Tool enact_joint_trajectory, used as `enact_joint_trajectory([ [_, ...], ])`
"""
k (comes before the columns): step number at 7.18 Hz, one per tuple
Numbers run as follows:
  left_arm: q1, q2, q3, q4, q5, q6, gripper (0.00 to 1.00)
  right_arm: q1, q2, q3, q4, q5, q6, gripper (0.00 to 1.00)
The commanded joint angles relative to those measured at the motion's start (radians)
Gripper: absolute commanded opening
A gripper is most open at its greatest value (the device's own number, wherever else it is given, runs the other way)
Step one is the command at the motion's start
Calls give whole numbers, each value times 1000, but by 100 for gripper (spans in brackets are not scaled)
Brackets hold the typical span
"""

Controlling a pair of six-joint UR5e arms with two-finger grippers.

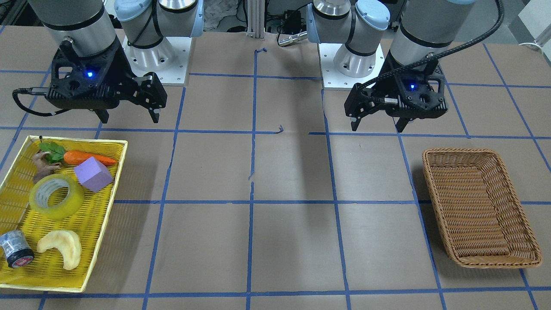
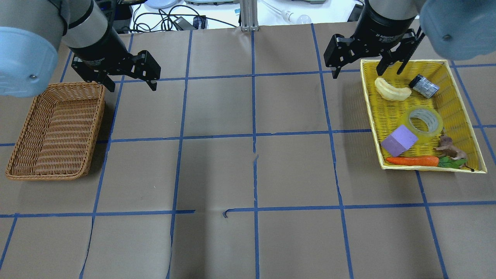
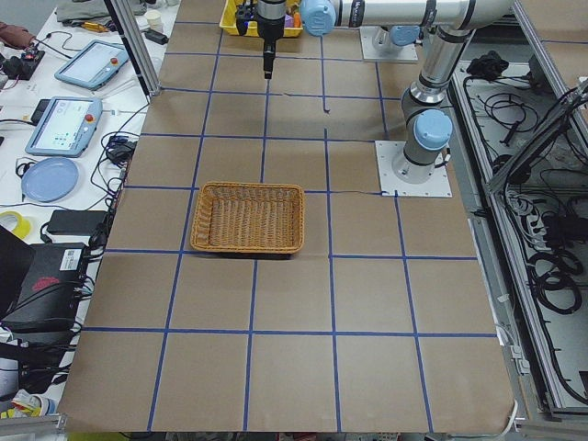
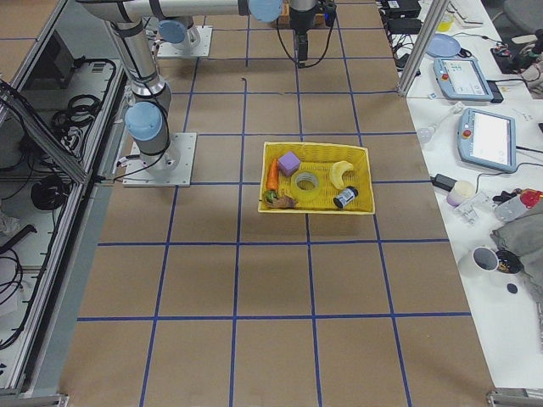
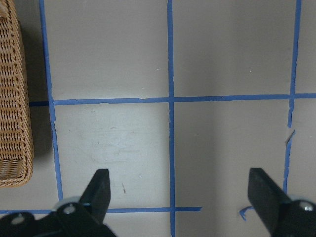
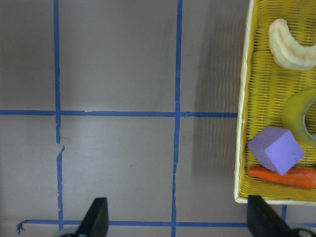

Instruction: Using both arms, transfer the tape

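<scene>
Two hands are on show and both are released, fingers spread wide, nothing gripped. The left hand (image 2: pixel 131 86) is held high beside the brown basket (image 2: pixel 54 128). The right hand (image 2: pixel 368 73) is held high by the inner edge of the yellow tray (image 2: pixel 426 168). Nothing's been picked up yet, so the step in hand is best read as the right hand's reach for the tape (image 2: pixel 410 120).

Tips, imo: the roll is laid flat, hole up, so one finger could be dropped into the core and the other outside, with the wall pinched between. The side away from the purple block (image 2: pixel 399 140) should be chosen. The block is sat just beside the roll, maybe touching, and could get shoved. A straight lift is wanted until the tray rim is cleared, then a carry toward the middle of the surface (image 2: pixel 248 155). Enough roll should be left sticking out to be taken by the left hand.

Position-wise: the tape is found mid-tray, between the block and the peeled banana. It's not under the right hand's fingers. It's set off to that hand's right and well below it, and in the right wrist view only a slice is caught at the right edge. From the left hand it's well apart, with the whole surface in between.
</scene>
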Motion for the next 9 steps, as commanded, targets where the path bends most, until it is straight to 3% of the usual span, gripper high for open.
enact_joint_trajectory([
  [1, 0, 0, 0, 0, 0, 0, 100, -5, 2, -3, 14, 0, 0, 100],
  [9, 0, 0, -2, 0, 0, 0, 100, -45, 29, -38, 58, 0, -8, 100],
])
